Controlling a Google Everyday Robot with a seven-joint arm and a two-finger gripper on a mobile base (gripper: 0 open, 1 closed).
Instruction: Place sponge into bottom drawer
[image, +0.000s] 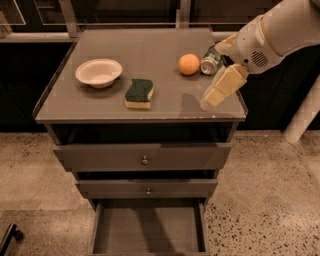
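Note:
The sponge (139, 93), dark green on top with pale yellow foam below, lies flat on the grey cabinet top (100, 107), right of the white bowl. The bottom drawer (149, 229) is pulled open below the two knobbed drawers and its grey floor is bare. My gripper (212, 100) hangs from the white arm over the right front part of the cabinet top. It is well to the right of the sponge, apart from it, and holds nothing that I can see.
A white bowl (98, 73) sits at the left of the top. An orange (189, 64) and a tipped can (211, 60) lie at the back right, close behind my gripper. The two upper drawers (144, 157) are closed. Speckled floor surrounds the cabinet.

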